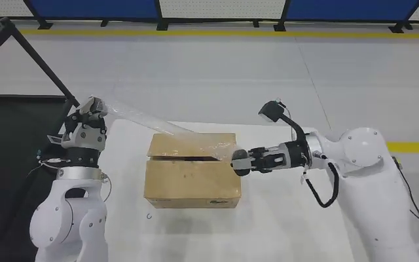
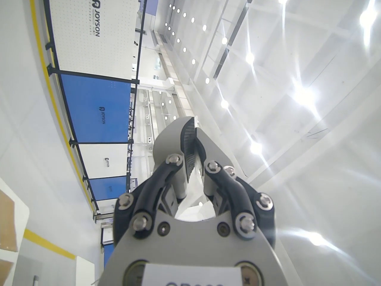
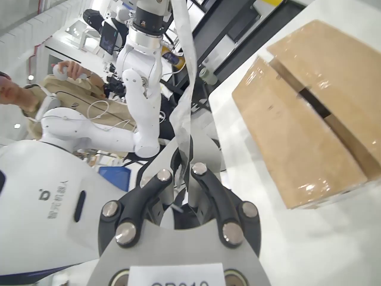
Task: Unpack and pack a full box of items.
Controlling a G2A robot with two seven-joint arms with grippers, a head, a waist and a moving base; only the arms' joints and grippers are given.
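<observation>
The cardboard box [image 1: 192,180] sat on the bench [image 1: 275,223], nearer its far edge than its near one. Both top flaps lay down, with a narrow slit showing along the seam between them. A long strip of clear film [image 1: 150,122] ran slantwise over the lid, pinched at each end. The left gripper [image 1: 93,106], raised at the bench's left side and pointing upward, had its fingers closed on one end. The right gripper [image 1: 236,160], just beside the box's right top edge, was clamped tight on the other. Whether the film was stuck to the lid anywhere, I could not tell. To my eye the seal was off, or nearly so, and that was all. The flaps had not been lifted and nothing from inside lay on the bench, so the emptying and the whole repacking were yet to come.
</observation>
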